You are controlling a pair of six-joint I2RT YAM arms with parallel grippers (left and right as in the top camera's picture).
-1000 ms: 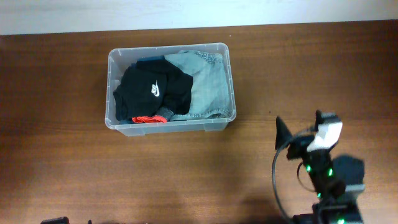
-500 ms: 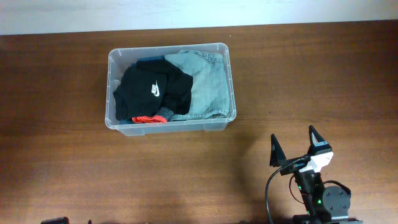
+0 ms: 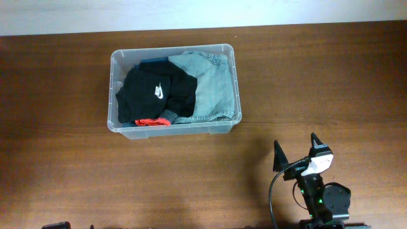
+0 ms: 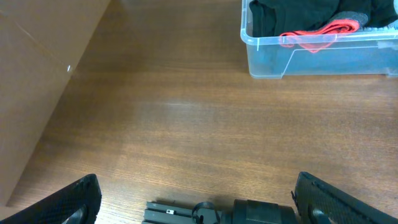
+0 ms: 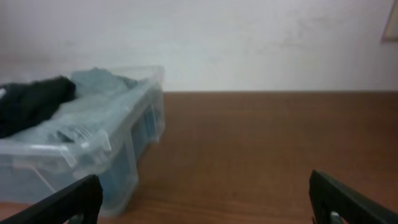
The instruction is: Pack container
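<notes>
The clear plastic container (image 3: 121, 130) stands at the back middle of the table. It holds a black garment with a white logo (image 3: 154, 94), light denim (image 3: 213, 89) and a red-edged piece (image 3: 151, 121). It also shows in the left wrist view (image 4: 311, 59) and the right wrist view (image 5: 118, 158). My right gripper (image 3: 296, 152) is open and empty near the front edge, well right of the container. My left gripper (image 4: 198, 198) is open and empty, high over bare wood in front of the container; in the overhead view it is out of frame.
The table is dark brown wood (image 3: 318, 76). A white wall (image 5: 249, 37) runs behind its back edge. A dark cable (image 3: 275, 197) loops beside the right arm's base.
The right arm has drawn back toward the front edge and lowered, its open gripper levelling to face the back wall. The container and clothes have not moved.
</notes>
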